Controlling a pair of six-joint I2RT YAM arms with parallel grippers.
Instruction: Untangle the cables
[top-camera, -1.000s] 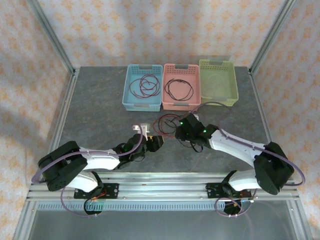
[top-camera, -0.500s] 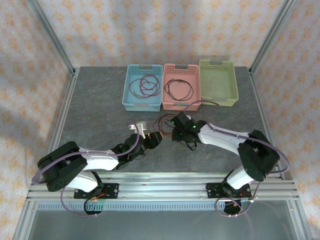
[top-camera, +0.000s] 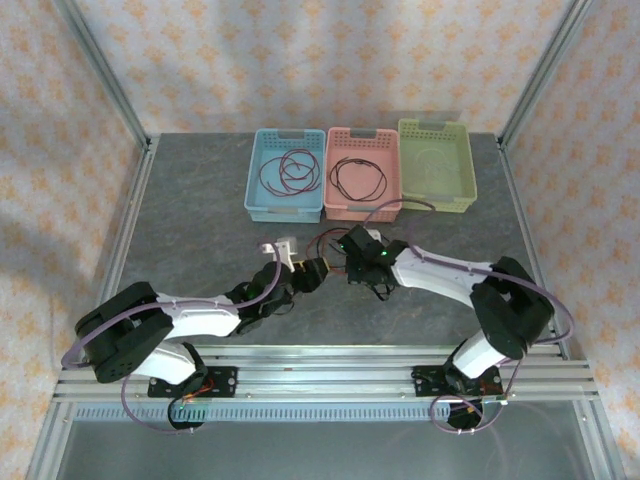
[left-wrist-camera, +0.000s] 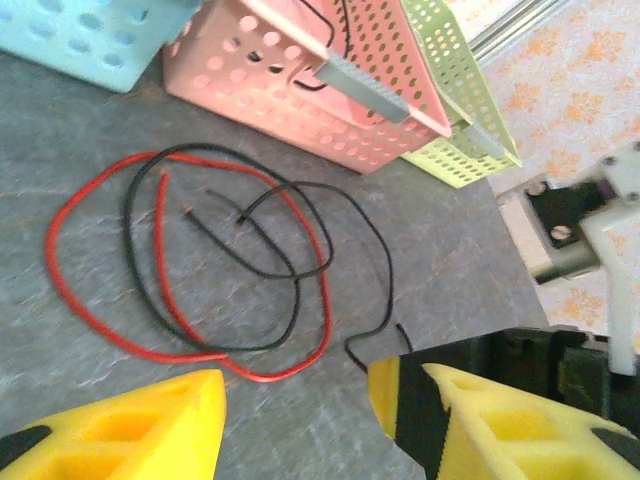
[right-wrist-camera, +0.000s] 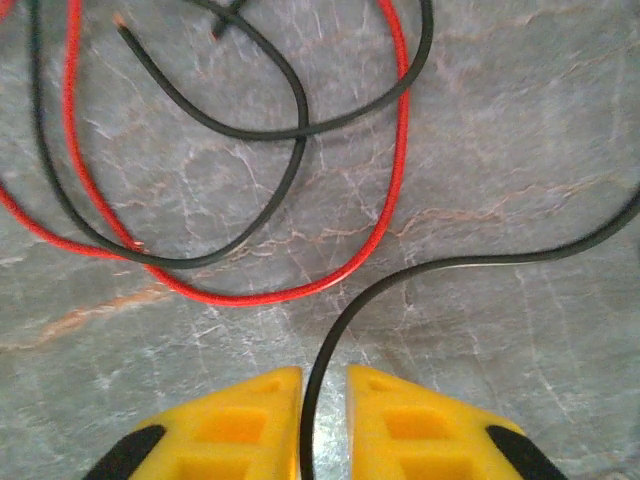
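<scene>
1. The thin black cable (right-wrist-camera: 470, 261) is straddled by the right arm's yellow fingers (right-wrist-camera: 410, 425), set almost together, presumably to isolate one strand; whether it is firmly pinched cannot be told.
2. The left arm's yellow fingers (left-wrist-camera: 130, 430) are held apart above the thin red cable (left-wrist-camera: 262, 377), lying tangled on the grey marbled worktop (right-wrist-camera: 520, 120), probably to restrain it.

Top cam: high, behind the arm bases, tilted down and forward. Whole desk (top-camera: 200, 240) in frame, pink basket (top-camera: 363, 186) at far centre.
Left wrist cam: low and close, looks obliquely over the left tool (left-wrist-camera: 300, 400) toward the pink basket's front wall.
Right wrist cam: very close, straight down past the right tool (right-wrist-camera: 323, 400) onto the desk patch in front of the pink basket.
Overlap, all three: red and black cables (right-wrist-camera: 404, 120) lying just in front of the pink basket.
</scene>
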